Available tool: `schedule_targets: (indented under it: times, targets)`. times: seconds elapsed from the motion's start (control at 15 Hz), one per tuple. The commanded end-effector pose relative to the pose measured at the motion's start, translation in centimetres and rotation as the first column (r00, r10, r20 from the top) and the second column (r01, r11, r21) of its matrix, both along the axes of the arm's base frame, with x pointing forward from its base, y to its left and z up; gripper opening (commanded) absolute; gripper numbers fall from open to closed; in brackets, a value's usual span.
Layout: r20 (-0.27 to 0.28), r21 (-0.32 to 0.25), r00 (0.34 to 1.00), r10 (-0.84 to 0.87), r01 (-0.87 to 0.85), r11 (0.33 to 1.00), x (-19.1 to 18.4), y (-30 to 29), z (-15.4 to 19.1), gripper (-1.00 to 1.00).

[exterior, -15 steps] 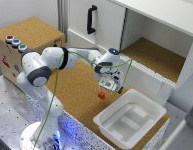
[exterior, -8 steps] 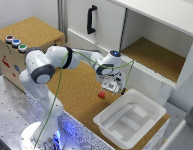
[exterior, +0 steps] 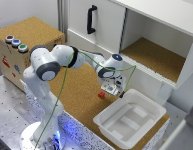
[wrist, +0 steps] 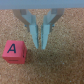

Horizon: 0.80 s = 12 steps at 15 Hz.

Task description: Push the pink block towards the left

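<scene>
One pink block [wrist: 15, 52] lies beside one gripper [wrist: 39, 46], jaws nearly together.

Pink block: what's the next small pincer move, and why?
Probably lower the pincer a touch, then sweep sideways into the pink block. In the wrist view the fingertips are nearly together beside the block, apparently not touching it. In the exterior view the block sits on the cork just on the exterior view's left of the pincer, so a push that way fits.

The pink block [exterior: 101, 94] is too small in the exterior view for any marking to be read. The gripper [exterior: 112, 90] fingertips blur together there (the wrist view crops their bases).
</scene>
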<state>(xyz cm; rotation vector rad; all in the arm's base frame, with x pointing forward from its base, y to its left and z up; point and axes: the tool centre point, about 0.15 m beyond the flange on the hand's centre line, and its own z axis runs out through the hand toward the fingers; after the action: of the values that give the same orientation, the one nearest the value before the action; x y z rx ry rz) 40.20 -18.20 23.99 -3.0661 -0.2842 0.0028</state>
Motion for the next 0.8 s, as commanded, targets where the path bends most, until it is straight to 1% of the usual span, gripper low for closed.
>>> schedule_targets:
  times: [0.0,0.2,0.27,0.33,0.53,0.67,0.73]
  targets:
    - [-0.017,-0.024,0.998,-0.063,0.062,0.998,0.6,1.1,-2.0,-1.0]
    - [-0.02,-0.095,0.995,-0.102,0.1,0.99,-0.7,1.6,-2.2,-1.0]
    - [-0.019,-0.107,0.993,-0.113,0.11,0.988,-1.1,1.6,-2.2,-1.0]
    - [-0.03,-0.12,0.993,-0.118,0.114,0.986,-1.8,1.6,-2.4,-1.0]
    - [-0.047,-0.097,0.995,-0.093,0.088,0.991,-2.6,1.7,-3.6,-1.0]
    - [-0.031,-0.08,0.997,-0.068,0.066,0.995,-2.7,2.0,-3.4,-1.0]
    - [-0.038,-0.069,0.997,-0.062,0.059,0.996,-2.6,2.4,-3.3,-1.0]
